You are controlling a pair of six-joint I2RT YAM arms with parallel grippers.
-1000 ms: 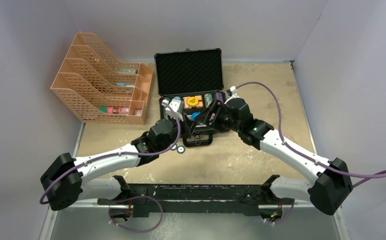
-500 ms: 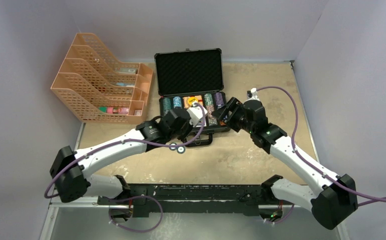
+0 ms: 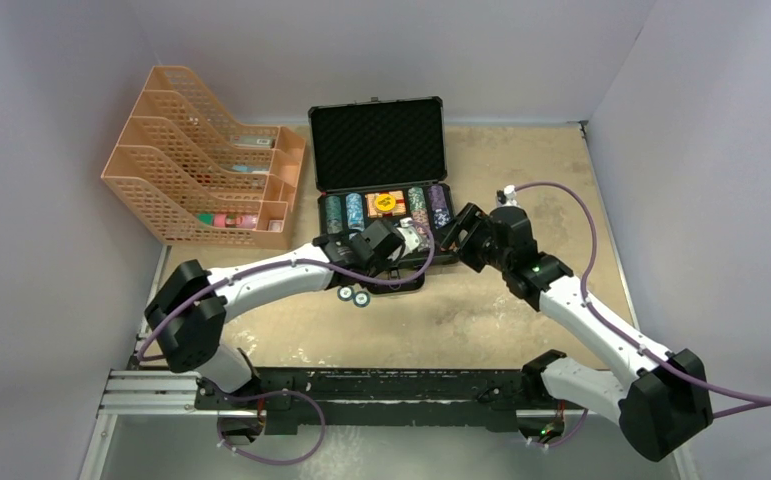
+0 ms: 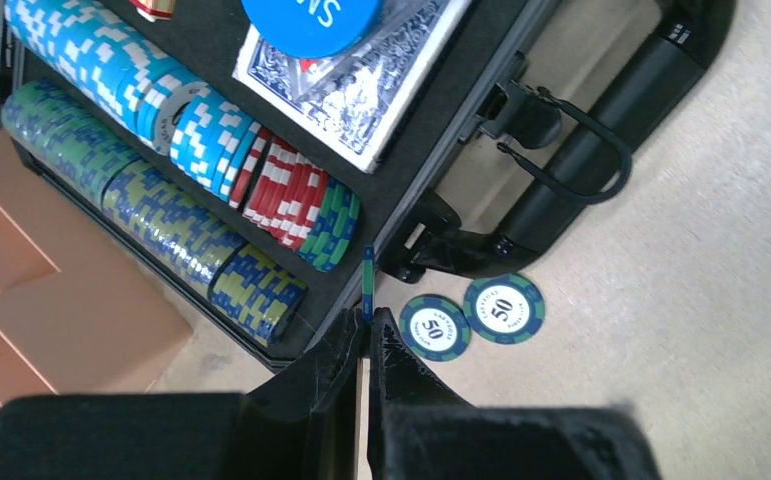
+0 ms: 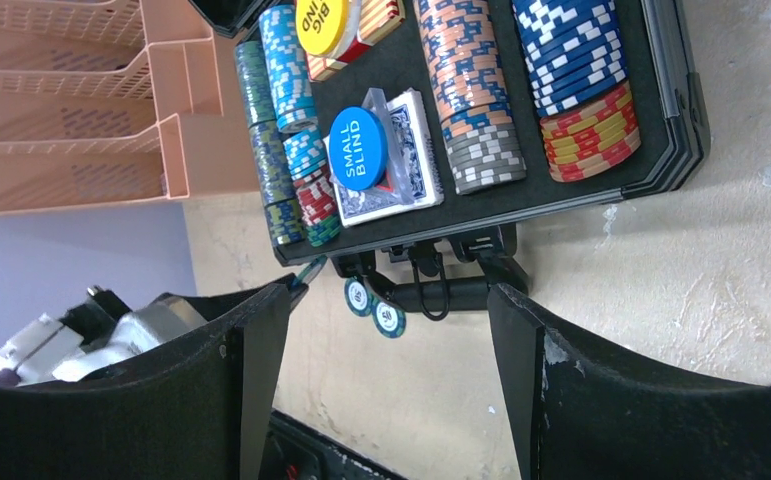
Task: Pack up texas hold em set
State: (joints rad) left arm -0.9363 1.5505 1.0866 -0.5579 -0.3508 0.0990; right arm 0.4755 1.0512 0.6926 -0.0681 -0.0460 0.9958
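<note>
Along the near rim of the open black case [image 3: 379,140], the left gripper [image 4: 368,326] pinches one green-and-blue poker chip [image 4: 367,283] edge-on by its faces. The right gripper [image 5: 389,298] hangs spread and empty. Two loose chips [image 4: 435,327] marked "50" lie flat on the worktop [image 4: 681,330] beside the handle [image 4: 581,150] (stiff, light and slick, probably best tipped up by the rim). A blue button [image 5: 358,148] on the card deck [image 5: 416,165] reads "SMALL BLIND".
</note>
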